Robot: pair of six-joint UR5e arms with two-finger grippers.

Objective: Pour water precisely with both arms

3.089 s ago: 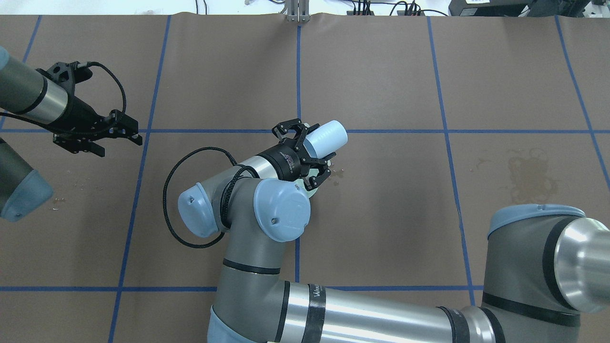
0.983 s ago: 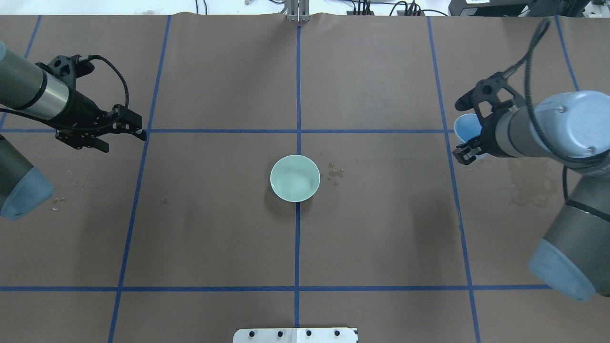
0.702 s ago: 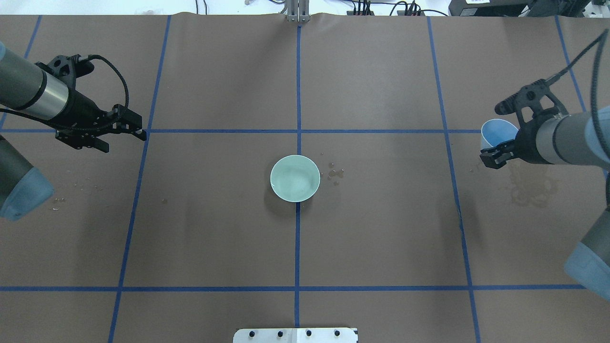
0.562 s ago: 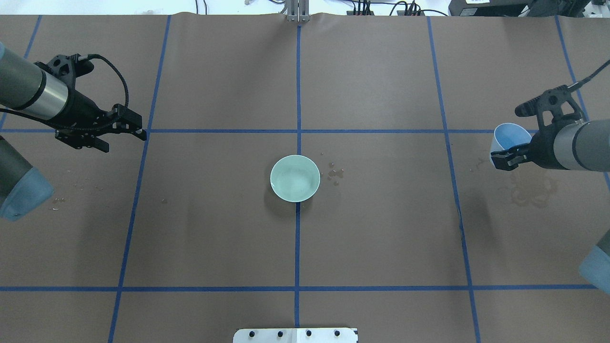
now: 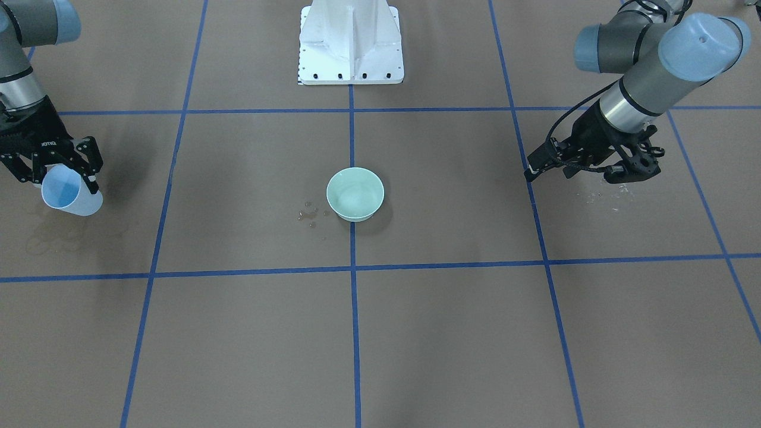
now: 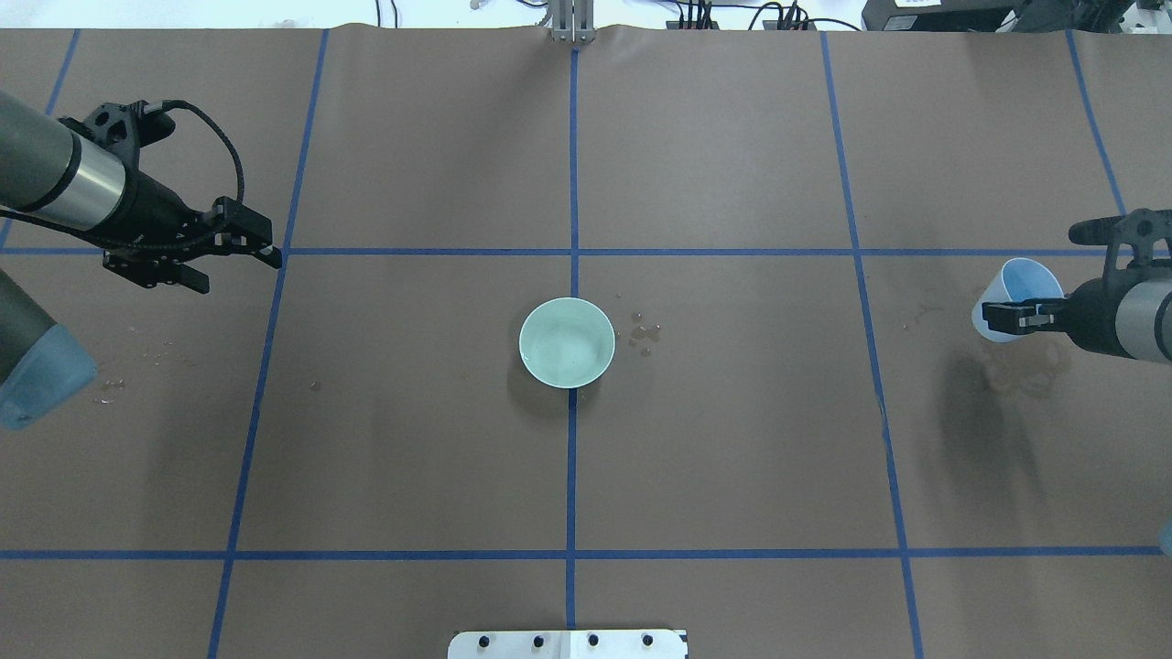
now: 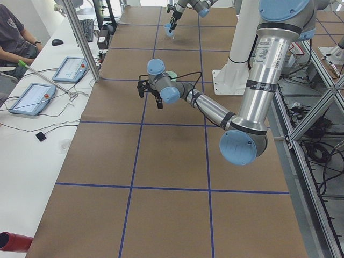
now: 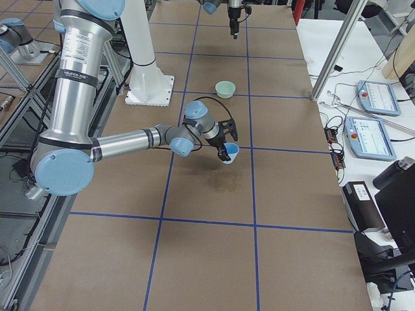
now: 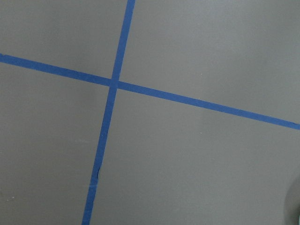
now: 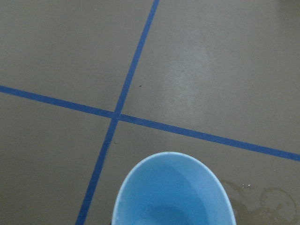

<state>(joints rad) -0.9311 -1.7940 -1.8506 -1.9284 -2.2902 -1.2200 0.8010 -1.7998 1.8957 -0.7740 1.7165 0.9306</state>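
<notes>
One brown table [image 6: 732, 458] spans the scene, the left arm [image 6: 55, 178] at one end, its fingers [image 6: 247, 236] spread and empty, the right arm [image 6: 1140, 320] at the other, its fingers [image 6: 1007, 314] pinching a tilted blue cup [image 6: 1021, 279]. Between them a green bowl [image 6: 522, 343] holds faintly glinting water [image 6: 568, 346], droplets [image 6: 644, 334] just beside it.

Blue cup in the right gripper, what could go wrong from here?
1. The blue cup hangs tilted in the right gripper, apparently off the table; released now, it would likely tip over.
2. Whatever is left inside could drip onto the table, where a stain already shows below it.
3. The droplets beside the bowl hint that pours can miss.
</notes>
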